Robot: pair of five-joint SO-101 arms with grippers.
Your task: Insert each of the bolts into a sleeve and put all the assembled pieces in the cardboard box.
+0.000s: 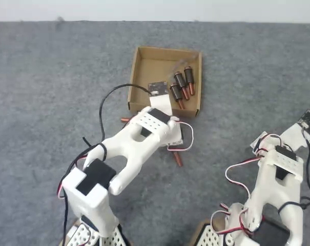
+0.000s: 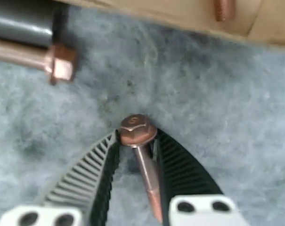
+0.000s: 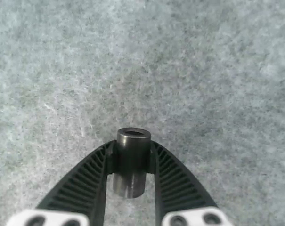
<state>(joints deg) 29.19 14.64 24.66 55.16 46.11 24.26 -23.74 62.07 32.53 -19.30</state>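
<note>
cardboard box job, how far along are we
Done: three assembled pieces lie in the cardboard box. In hand: the left claw is shut on a bolt and the right claw on a sleeve, not yet joined. Left: join those, box them, then deal with another bolt lying by the box and a loose sleeve on the carpet.

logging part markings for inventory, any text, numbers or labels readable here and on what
None can be read.
Head of the bolt in the left gripper: a stamped mark, too blurred to read.
On the sleeve and the cardboard box: no print to be seen.
</note>
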